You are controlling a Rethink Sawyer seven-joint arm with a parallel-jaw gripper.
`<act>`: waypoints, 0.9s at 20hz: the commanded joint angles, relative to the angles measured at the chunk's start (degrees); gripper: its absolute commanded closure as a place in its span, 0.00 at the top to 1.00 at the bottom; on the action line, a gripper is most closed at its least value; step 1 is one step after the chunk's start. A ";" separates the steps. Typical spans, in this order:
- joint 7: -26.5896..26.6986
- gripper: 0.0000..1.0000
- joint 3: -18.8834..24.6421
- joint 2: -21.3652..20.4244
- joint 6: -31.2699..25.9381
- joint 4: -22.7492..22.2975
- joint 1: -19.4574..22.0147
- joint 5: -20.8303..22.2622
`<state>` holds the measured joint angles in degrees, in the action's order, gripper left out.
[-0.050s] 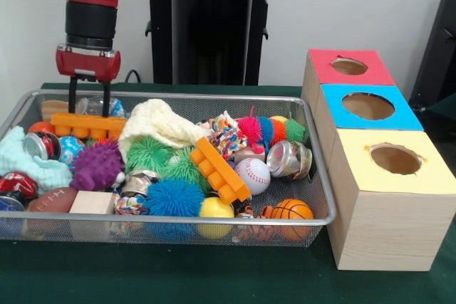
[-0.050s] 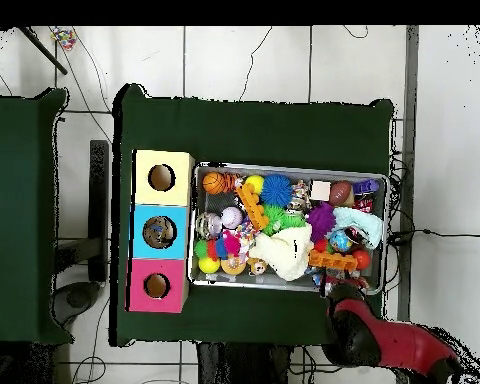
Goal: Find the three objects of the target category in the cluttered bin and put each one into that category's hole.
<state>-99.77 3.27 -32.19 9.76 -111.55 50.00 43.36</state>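
A wire mesh bin (image 1: 317, 169) (image 2: 287, 168) holds a heap of toys. My gripper (image 1: 90, 108) hangs at its far left corner, open, with its fingertips (image 1: 73, 105) just above a long orange studded brick (image 1: 87, 125) (image 2: 332, 261). I cannot tell whether the fingers touch the brick. A second orange brick (image 1: 219, 169) (image 2: 250, 197) lies tilted in the middle. Also inside are a baseball (image 1: 253, 174), a small basketball (image 1: 292, 210) (image 2: 215, 182), a yellow ball (image 1: 216, 208), a toy football (image 1: 53, 199), crushed cans (image 1: 289, 159) and spiky balls (image 1: 174, 198). In the overhead view only the red arm (image 2: 369, 332) shows.
Three boxes with round holes stand in a row beside the bin: red (image 1: 349, 67) (image 2: 156, 286), blue (image 1: 368, 107) (image 2: 159, 232) and yellow (image 1: 395, 159) (image 2: 162, 178). A cream knitted cloth (image 1: 160, 124) and a wooden block (image 1: 92, 203) lie among the toys. Green cloth (image 1: 178, 275) covers the table.
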 commanded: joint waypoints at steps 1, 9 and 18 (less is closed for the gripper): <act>-2.56 1.00 -1.17 4.20 -7.27 -2.85 2.58 3.88; -3.21 1.00 -2.03 5.65 -5.75 -2.16 1.83 3.52; -3.25 1.00 -1.29 8.74 -5.85 0.79 2.01 2.91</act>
<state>-99.78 2.73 -30.89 10.60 -111.82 51.43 43.58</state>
